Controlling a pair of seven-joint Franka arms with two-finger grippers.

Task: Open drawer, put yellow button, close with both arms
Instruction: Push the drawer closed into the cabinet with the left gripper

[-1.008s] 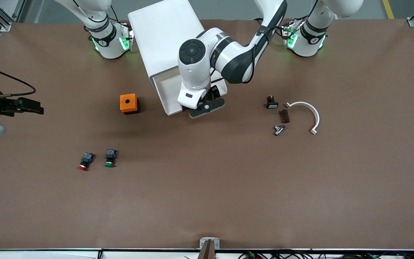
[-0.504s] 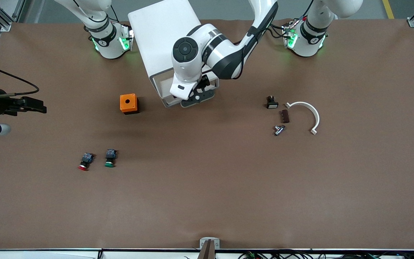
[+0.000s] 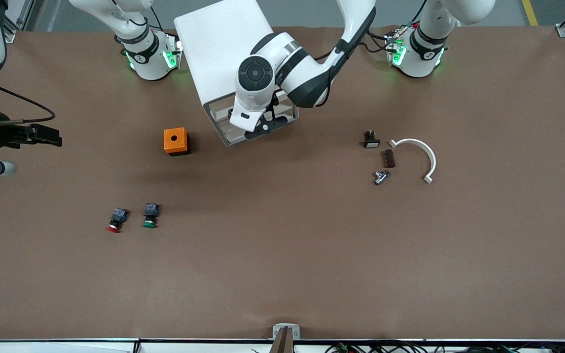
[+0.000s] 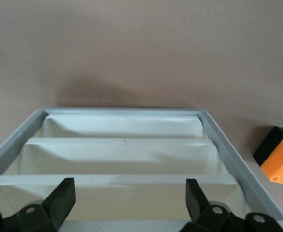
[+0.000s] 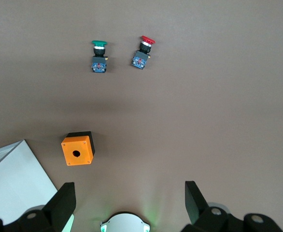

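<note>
At the front of the white drawer cabinet [image 3: 218, 59], the left end effector [image 3: 263, 126] is held high at the top drawer, with its fingers [image 4: 59, 195] spread apart and nothing clamped between them. In the left wrist view, the top drawer [image 4: 127, 182] is seen lying just past the fingertips, with the lips of the lower drawers stepped below it. It appears to be pushed in or very nearly so, though whether it sits flush cannot be told.

The yellow button is not seen in any view. It is judged to be inside the drawer, since only the red-capped button [image 3: 115, 219] and the green-capped button [image 3: 150, 216] are left on the tabletop [image 3: 282, 255], nearer the front camera than the orange switch box [image 3: 175, 141].

The right end effector [image 3: 49, 136] is held in wait over the right arm's end of the tabletop, its fingers also apart and empty.

The closing push is judged to be the step in hand. It is best applied squarely at the middle of the drawer face and along the line of the drawer's travel, so that the drawer is not skewed in its slot. The fingertips should be kept off the lower lips. As the cabinet could be slid by the push, it may need to be steadied by the right arm.
</note>
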